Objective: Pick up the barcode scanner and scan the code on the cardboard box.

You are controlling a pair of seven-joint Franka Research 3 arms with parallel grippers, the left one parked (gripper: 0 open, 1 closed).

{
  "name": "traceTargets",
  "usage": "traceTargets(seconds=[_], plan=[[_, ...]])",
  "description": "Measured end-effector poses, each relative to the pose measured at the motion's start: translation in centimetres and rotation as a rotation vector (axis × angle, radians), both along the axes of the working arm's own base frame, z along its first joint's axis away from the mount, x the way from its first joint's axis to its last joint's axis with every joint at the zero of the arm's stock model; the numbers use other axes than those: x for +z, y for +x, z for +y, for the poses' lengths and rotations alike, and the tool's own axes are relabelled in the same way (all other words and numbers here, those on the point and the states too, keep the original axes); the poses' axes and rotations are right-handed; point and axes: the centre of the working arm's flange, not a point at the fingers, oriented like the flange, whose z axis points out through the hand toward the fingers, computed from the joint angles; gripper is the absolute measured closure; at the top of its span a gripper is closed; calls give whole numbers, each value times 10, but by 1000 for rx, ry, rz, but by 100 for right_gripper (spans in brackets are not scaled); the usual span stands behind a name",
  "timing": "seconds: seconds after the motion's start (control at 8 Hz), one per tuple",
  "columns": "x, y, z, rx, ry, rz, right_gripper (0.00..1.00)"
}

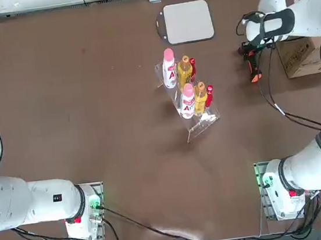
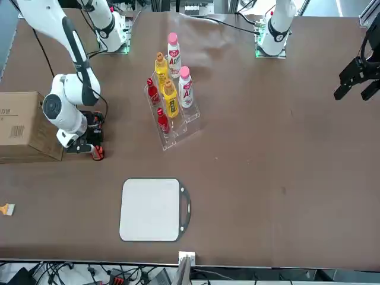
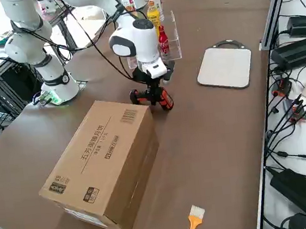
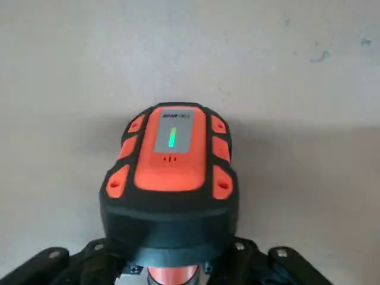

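R gripper [image 4: 171, 274] is clamped on the scanner [image 4: 172, 148] by its handle, right beside the box [image 3: 101, 166]. Imo the job now is a clean lift: keep the squeeze firm, go straight up, clear the box edge b4 turning the head toward the barcode [image 3: 128, 116].
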Motion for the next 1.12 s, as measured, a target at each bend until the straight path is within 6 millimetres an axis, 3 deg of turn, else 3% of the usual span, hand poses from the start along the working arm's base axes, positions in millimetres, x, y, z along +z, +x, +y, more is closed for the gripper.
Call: traceTargets(seconds=[0.25,0.75,1.0,1.12], plan=[[25,8,1,-2,7,-28,57],[136,11,-6,-22,31,-79,57],[215,5,-38,-59,41,-38,57],[254,-3,-68,-62,48,-34,57]])
